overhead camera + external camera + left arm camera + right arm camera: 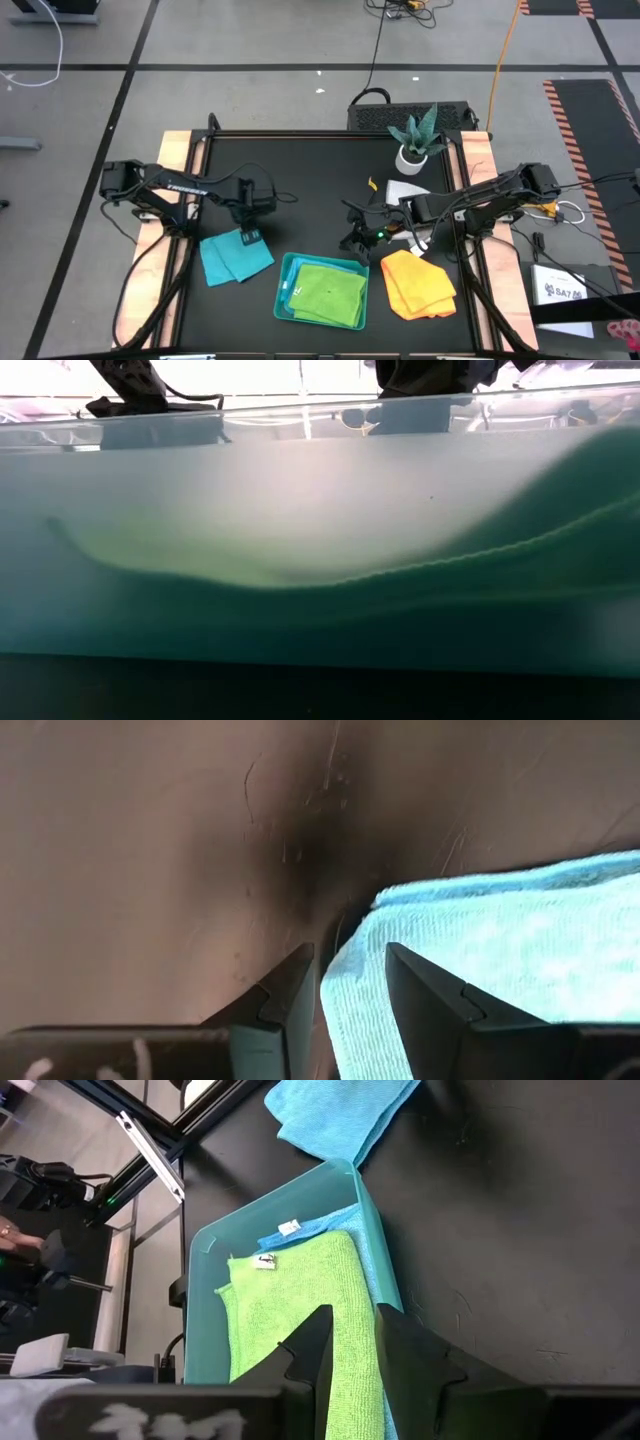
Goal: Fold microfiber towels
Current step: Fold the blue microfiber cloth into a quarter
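A folded turquoise towel lies flat on the black table at the near left. My left gripper points down over its far right corner, open, with one finger on each side of the towel's edge. I cannot tell whether the fingers touch it. A lime green towel lies folded in the teal tray, with a turquoise one under it. My right gripper hangs above the table beyond the tray, narrowly open and empty. A yellow-orange towel lies right of the tray.
A pale grey-white cloth and a potted plant sit at the far right of the table. The tray's wall fills the low view. Bare black table lies between the turquoise towel and the far edge.
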{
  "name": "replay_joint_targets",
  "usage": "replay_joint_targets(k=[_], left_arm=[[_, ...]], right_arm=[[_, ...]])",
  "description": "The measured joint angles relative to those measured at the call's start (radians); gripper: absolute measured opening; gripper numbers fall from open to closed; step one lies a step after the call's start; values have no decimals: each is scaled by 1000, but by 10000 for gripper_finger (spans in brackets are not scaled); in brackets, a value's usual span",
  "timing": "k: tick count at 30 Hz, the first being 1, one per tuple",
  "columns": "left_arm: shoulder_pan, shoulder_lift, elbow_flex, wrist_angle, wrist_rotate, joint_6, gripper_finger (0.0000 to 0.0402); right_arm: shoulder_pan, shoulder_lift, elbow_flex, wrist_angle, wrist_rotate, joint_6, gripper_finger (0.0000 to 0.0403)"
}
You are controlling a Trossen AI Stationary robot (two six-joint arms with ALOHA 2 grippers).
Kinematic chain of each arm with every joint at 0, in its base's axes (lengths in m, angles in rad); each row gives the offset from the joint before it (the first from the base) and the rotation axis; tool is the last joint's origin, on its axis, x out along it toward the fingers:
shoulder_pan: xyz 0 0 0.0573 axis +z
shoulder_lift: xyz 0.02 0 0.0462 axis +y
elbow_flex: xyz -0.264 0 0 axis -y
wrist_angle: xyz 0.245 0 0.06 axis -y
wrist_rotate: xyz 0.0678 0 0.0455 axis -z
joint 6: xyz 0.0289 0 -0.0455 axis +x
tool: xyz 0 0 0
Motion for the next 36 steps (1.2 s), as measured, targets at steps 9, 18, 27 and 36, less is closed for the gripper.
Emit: replay_joint_targets(k=[9, 18, 27, 36], left_arm=[[0, 0, 0, 11, -1, 34, 126], [0, 0, 0, 11, -1, 116, 126], [0, 0, 0, 10, -1, 118, 126], [0, 0, -63, 10, 5, 79, 126]], right_arm=[[0, 0, 0, 0, 0, -2, 68], [0, 0, 0, -1, 0, -3, 68], [0, 0, 0, -2, 0, -3, 68], [0, 0, 0, -2, 0, -2, 68]])
